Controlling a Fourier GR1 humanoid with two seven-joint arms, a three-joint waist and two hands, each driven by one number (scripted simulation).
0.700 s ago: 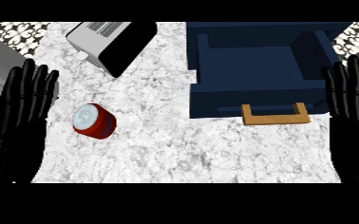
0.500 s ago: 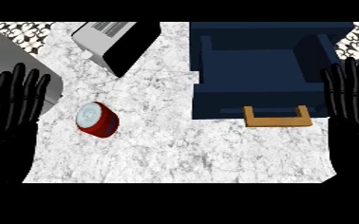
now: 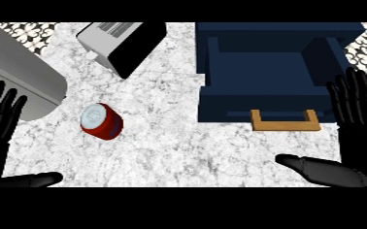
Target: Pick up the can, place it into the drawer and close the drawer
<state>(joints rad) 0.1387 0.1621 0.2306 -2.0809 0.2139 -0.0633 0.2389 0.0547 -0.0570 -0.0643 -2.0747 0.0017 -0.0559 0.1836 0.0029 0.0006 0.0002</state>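
A red can [image 3: 101, 121] with a silver top lies on the marble counter [image 3: 179, 145], left of centre. The dark blue drawer [image 3: 272, 73] stands open at the upper right, its wooden handle [image 3: 284, 121] facing me. My left hand [image 3: 8, 114] shows at the left edge, open with fingers up, a short way left of the can and apart from it. My right hand [image 3: 351, 106] is open at the right edge beside the drawer's front corner, its thumb [image 3: 315, 169] stretched out low on the counter. Neither hand holds anything.
A grey and black toaster-like appliance [image 3: 122, 43] stands at the back left. A grey rounded object stands at the left edge. Patterned tiles show in the top corners.
The view has shifted, so the can and the drawer sit further right in the picture. Both hands have slid toward the edges, and more of the grey object has come into view at left.
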